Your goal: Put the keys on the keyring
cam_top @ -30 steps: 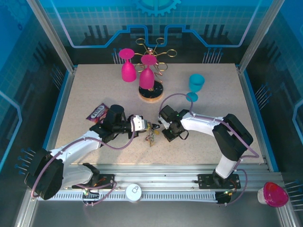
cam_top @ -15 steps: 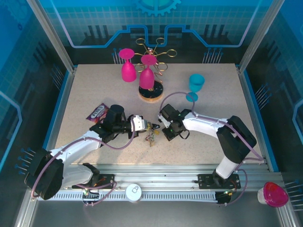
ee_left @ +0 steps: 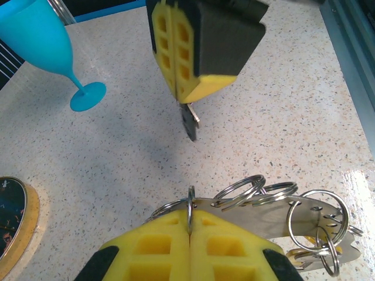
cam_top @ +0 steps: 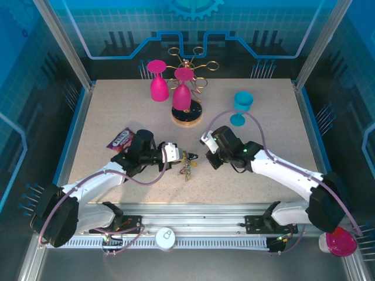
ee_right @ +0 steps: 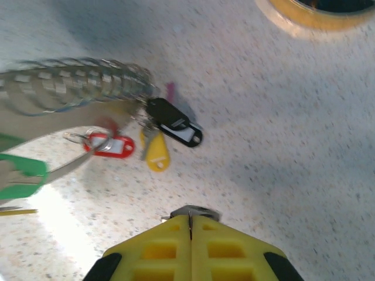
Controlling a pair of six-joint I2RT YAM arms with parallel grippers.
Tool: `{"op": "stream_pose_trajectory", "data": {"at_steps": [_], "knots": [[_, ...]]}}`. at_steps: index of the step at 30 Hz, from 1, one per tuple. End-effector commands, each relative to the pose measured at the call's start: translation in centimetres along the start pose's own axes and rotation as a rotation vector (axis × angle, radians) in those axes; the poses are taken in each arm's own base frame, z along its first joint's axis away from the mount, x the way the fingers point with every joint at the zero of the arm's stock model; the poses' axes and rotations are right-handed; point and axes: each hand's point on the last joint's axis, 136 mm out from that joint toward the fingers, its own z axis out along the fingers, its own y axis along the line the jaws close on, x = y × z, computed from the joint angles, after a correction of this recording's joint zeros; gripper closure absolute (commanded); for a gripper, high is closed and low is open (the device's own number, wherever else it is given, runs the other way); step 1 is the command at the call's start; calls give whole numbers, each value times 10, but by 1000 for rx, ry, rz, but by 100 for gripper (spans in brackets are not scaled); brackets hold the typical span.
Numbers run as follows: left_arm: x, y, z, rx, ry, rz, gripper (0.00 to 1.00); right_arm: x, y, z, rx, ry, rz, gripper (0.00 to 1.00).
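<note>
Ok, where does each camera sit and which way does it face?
Top external: above, behind the bases, looking down at the table; both arms show.
Left wrist: low, facing right gripper and blue glass; left gripper clamps keyring.
Right wrist: facing tagged keys; own fingers pinch a key.
Shared: top and left wrist both show the blue glass.

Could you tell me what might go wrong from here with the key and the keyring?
The right gripper pinches the key by its end, so it may twist or slip. The left gripper grips the keyring by a thin edge; the tagged keys on it could drag it off line.
</note>
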Motion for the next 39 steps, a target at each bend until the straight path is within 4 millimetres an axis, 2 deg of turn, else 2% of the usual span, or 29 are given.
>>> {"op": "stream_pose_trajectory", "data": {"at_steps": [1, 8, 17, 22, 24, 31, 39], "knots": [[-4, -2, 0, 3, -18, 23, 100, -20, 23, -13, -152, -153, -81, 100], [-4, -4, 1, 19, -25, 4, 100, -43, 38, -33, -353, -282, -91, 100], [-10, -8, 3, 45, -62, -44, 100, -62, 49, -37, -454, -330, -138, 100], [-12, -10, 5, 58, -73, -61, 100, -66, 52, -34, -487, -340, -131, 100], [-12, -10, 5, 62, -74, -66, 100, -76, 53, -38, -493, -360, -140, 100], [-13, -12, 8, 77, -79, -92, 100, -80, 61, -32, -526, -349, -143, 100], [-12, -9, 9, 63, -71, -96, 100, -66, 62, -20, -485, -271, -174, 100]]}}
